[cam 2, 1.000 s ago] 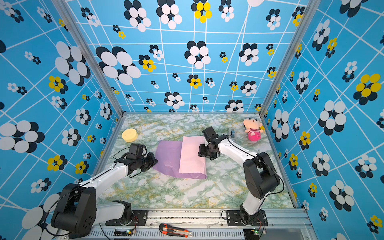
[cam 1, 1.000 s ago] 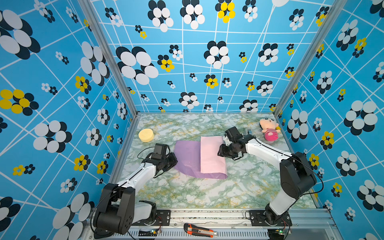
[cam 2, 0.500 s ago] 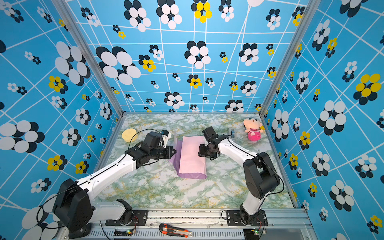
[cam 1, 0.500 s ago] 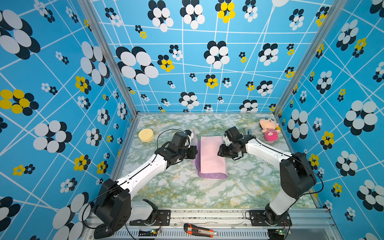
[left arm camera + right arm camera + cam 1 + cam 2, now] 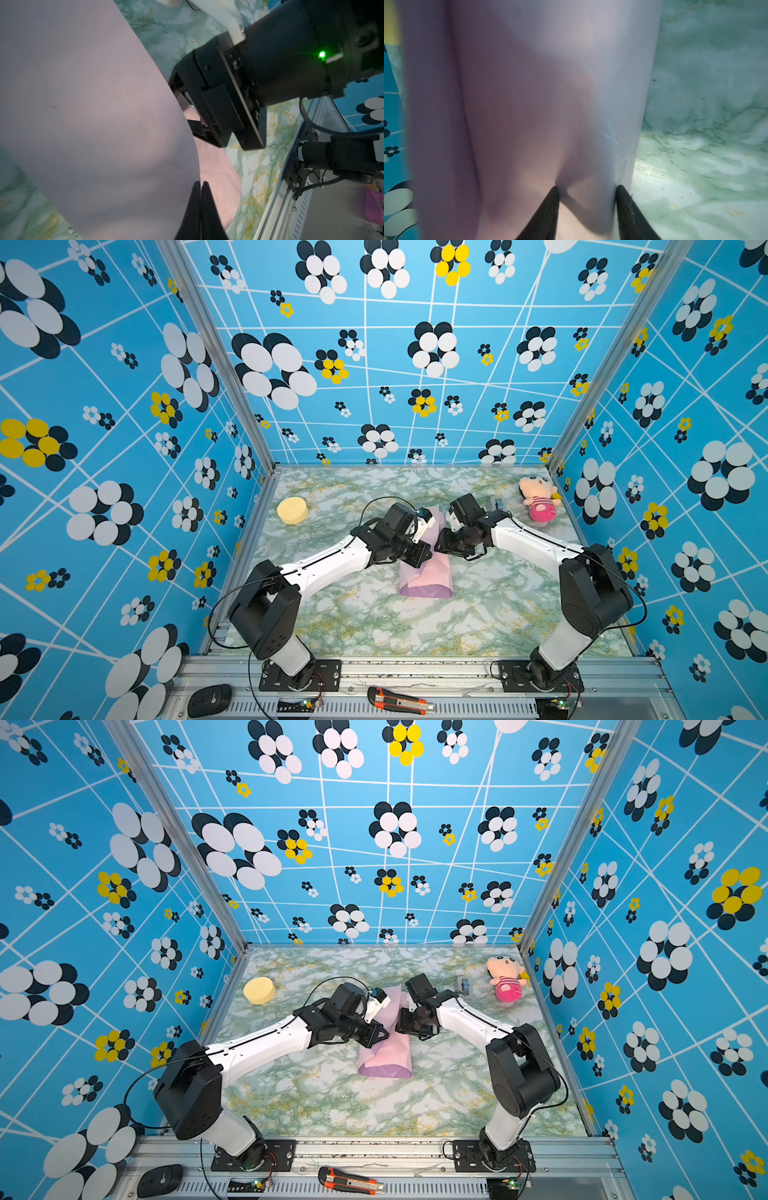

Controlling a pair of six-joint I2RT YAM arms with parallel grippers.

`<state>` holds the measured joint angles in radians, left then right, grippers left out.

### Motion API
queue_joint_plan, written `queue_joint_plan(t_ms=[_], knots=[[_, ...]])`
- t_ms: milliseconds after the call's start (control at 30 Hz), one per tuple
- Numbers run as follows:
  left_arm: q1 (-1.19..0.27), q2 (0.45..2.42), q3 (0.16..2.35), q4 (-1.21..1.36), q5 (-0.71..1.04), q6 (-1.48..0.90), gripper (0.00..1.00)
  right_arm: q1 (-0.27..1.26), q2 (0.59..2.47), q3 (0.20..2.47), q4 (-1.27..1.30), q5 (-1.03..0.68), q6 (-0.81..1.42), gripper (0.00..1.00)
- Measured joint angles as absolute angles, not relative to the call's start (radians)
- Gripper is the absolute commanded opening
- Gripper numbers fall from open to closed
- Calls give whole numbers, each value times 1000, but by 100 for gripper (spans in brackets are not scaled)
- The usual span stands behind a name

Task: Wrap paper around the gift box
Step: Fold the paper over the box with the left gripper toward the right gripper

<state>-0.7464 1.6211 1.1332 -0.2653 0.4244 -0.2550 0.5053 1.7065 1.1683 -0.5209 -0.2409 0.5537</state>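
Paper point(image 5: 426, 578) folded into pink-lilac bundle at mid tabletop point(image 5: 374, 626); gift box hidden, not seen. Left end effector point(image 5: 200, 186) clenched on edge of raised paper flap. Right end effector point(image 5: 586, 192) part open, fingertips against paper, fold between them. Yellow disc point(image 5: 292, 510) and plush doll point(image 5: 538, 499) well apart, near far corners.

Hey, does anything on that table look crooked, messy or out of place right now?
The paper wrap looks askew: its near end splays out with a slanted crease, and the flap pinched by the left gripper bulges loosely instead of lying flat. A box cutter lies on the front rail, off the table.
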Motion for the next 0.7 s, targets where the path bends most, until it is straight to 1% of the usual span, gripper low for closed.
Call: queue_joint_plan(t_ms=[100, 200, 267, 567, 700], knots=[[-748, 1655, 1134, -257, 435, -242, 0, 498, 1700, 1151, -496, -259, 566, 46], [-748, 1676, 1134, -254, 438, -239, 0, 490, 1688, 1130, -480, -274, 578, 54], [-748, 1686, 1134, -253, 438, -238, 0, 483, 1675, 1116, -477, -284, 585, 57], [-748, 1727, 1134, -232, 438, -238, 0, 381, 1485, 1051, -402, -388, 629, 65], [-748, 1728, 1134, -232, 438, -238, 0, 379, 1540, 1095, -399, -418, 633, 66]])
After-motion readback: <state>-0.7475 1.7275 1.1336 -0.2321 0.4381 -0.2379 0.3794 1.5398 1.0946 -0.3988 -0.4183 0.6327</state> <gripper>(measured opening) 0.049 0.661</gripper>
